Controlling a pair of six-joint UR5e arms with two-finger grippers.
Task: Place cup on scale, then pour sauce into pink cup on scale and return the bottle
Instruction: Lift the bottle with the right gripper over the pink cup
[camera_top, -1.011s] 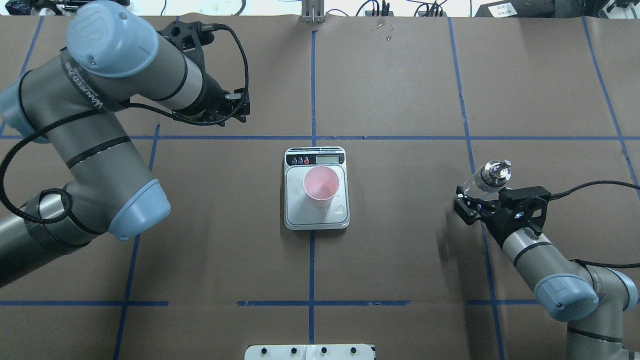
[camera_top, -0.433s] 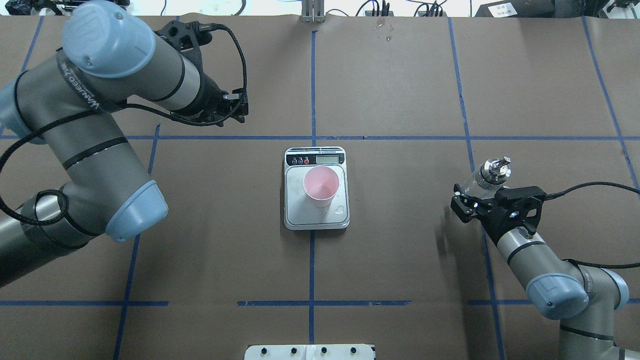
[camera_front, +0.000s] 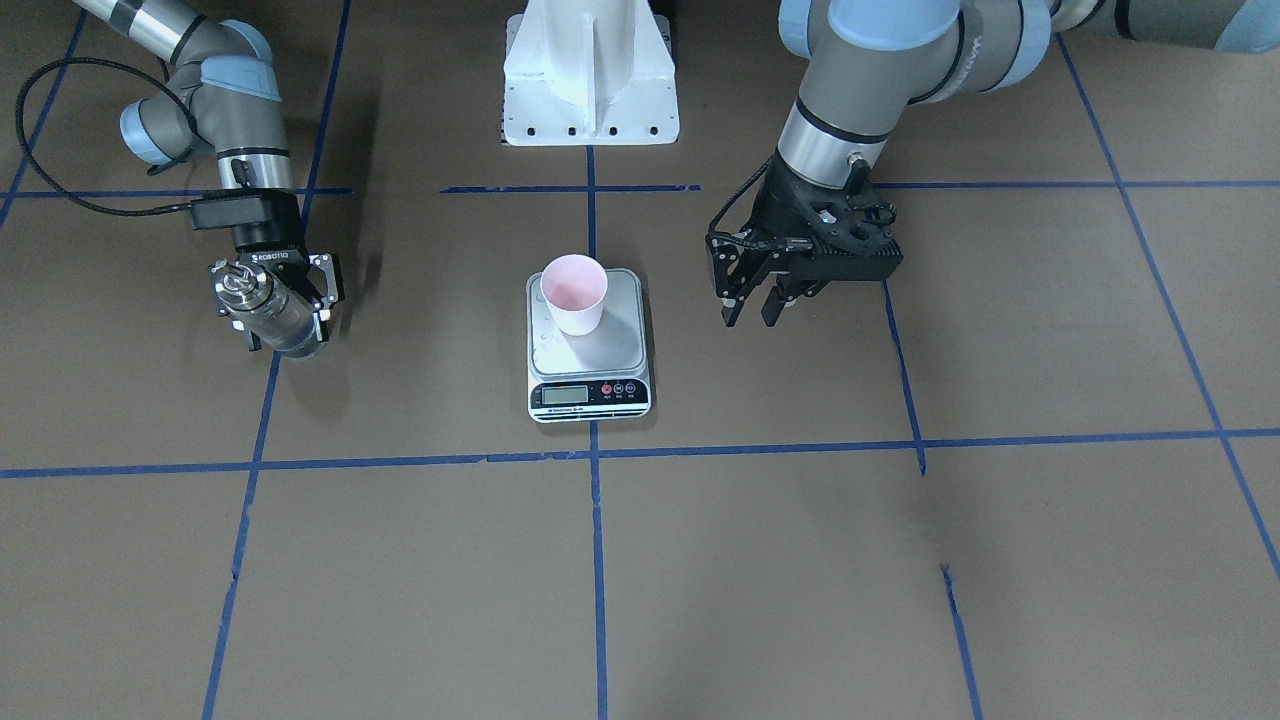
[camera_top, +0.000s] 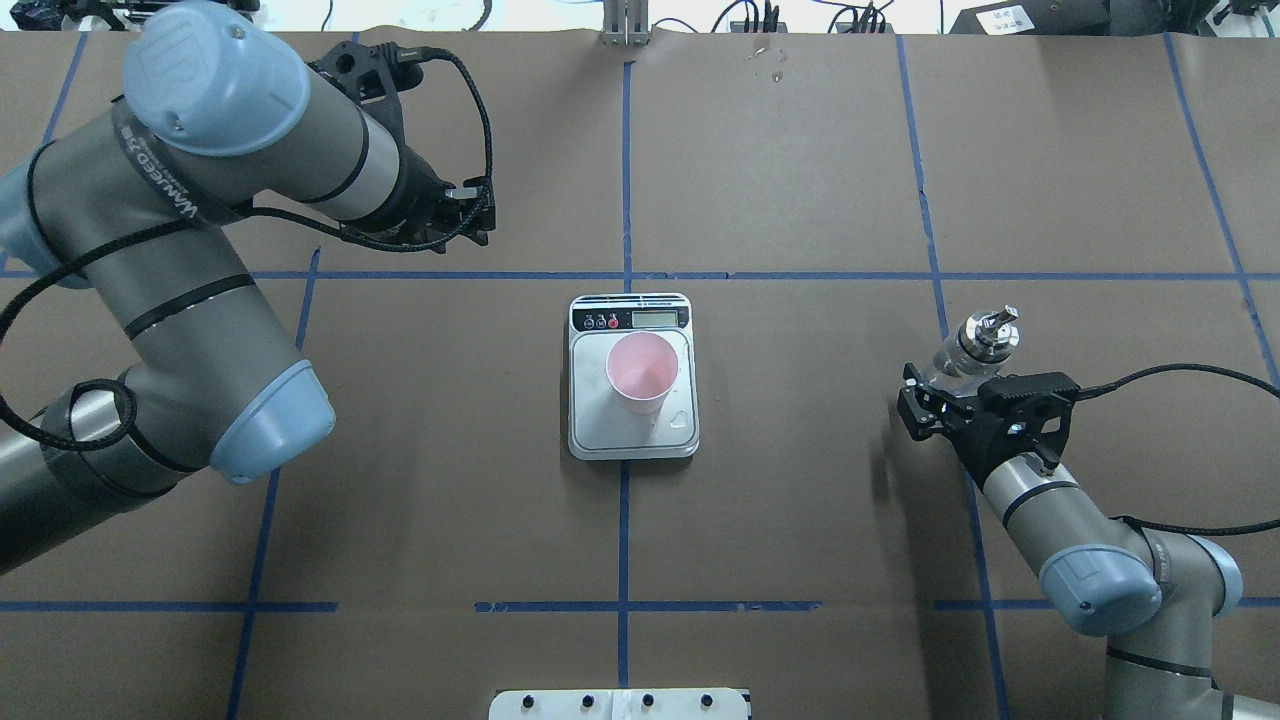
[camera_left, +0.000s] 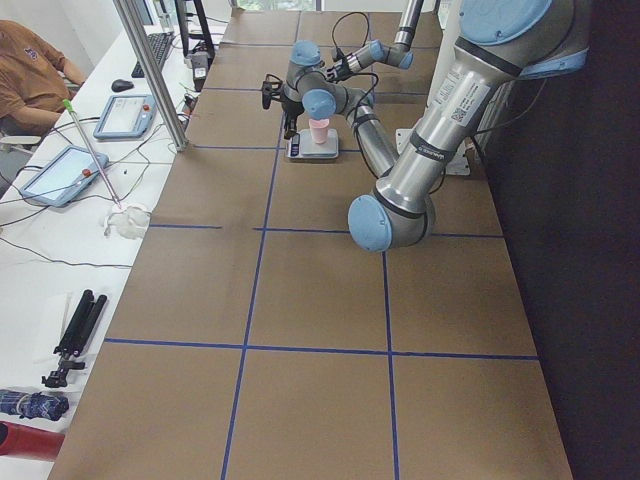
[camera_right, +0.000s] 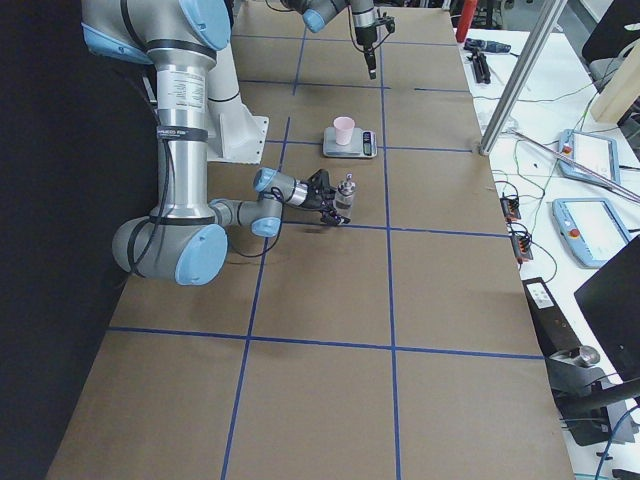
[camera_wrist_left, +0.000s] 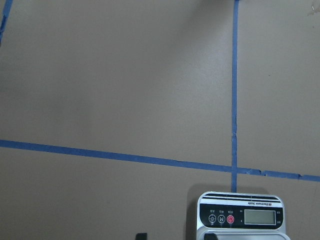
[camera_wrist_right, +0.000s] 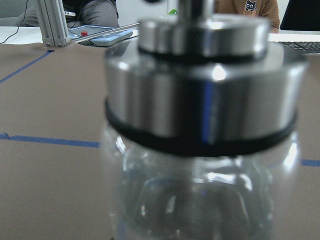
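Observation:
The pale pink cup (camera_top: 640, 372) stands upright on the silver scale (camera_top: 633, 432) at the table's middle; both also show in the front-facing view, the cup (camera_front: 574, 292) on the scale (camera_front: 618, 340). My right gripper (camera_top: 950, 392) is closing on the clear glass bottle (camera_top: 985, 335) far to the scale's right, low over the table. The bottle (camera_wrist_right: 200, 125) fills the right wrist view, with clear liquid inside. My left gripper (camera_front: 755, 300) is open and empty, raised beyond the scale's far left corner. The left wrist view shows mostly table and the scale's display strip (camera_wrist_left: 242, 217).
Blue tape lines (camera_top: 625, 180) grid the brown table. A white robot base plate (camera_top: 620, 703) sits at the near edge. A small wet mark (camera_top: 683, 420) lies on the scale platform beside the cup. Operators' tablets and cables (camera_right: 585, 215) lie on a side bench.
My right arm has barely moved. My left arm has stayed in place. Cup and scale have not moved.

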